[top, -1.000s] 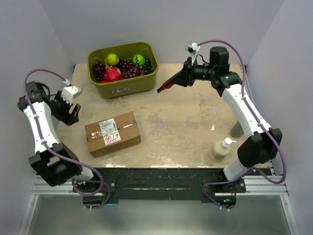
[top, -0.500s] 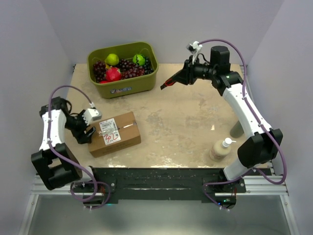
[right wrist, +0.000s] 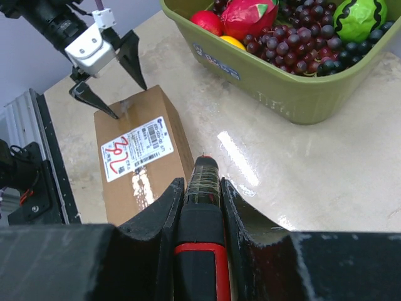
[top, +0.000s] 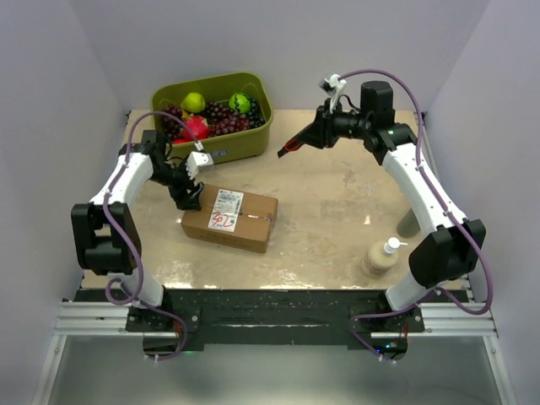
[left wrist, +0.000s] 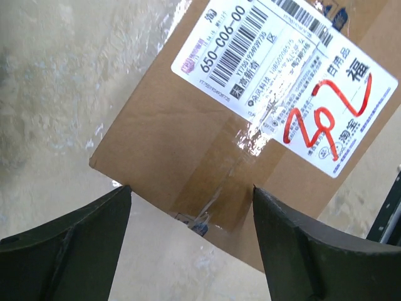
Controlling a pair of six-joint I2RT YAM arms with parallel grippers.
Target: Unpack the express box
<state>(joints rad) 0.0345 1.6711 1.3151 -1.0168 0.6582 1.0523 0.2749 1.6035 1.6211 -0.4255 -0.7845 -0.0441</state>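
Bench (top: 329, 211): beige, mottled stone-look top w/ glossy glare patches. Olive-green plastic bin (top: 221, 148) at the far-left edge, rounded-rect, smooth walls, w/ dark grapes, green round fruit and a red piece inside. Cream pump bottle (top: 381, 256) at near right.

Express box (top: 229, 219): brown corrugated cardboard, oblong w/ sharp corners, matte. It lies flat on the bench left of centre, just in front of the bin and apart from it, skewed w/ its left end farther back. Flaps shut. Clear shiny tape runs lengthwise down the top seam and wrinkles over the left end. White rect. label on top toward the left end, w/ barcodes, small print and red handwritten scrawl across it.

L fingers (top: 187, 196): dark, wedge-shaped, spread wide, poised at the box's left end w/ one on each side of that end; nothing gripped, contact w/ the cardboard can't be told.

R fingers (top: 301, 136): raised over the bench right of the bin, closed snug on a slim black tool (right wrist: 199, 219) w/ red band, pointing twd the box.
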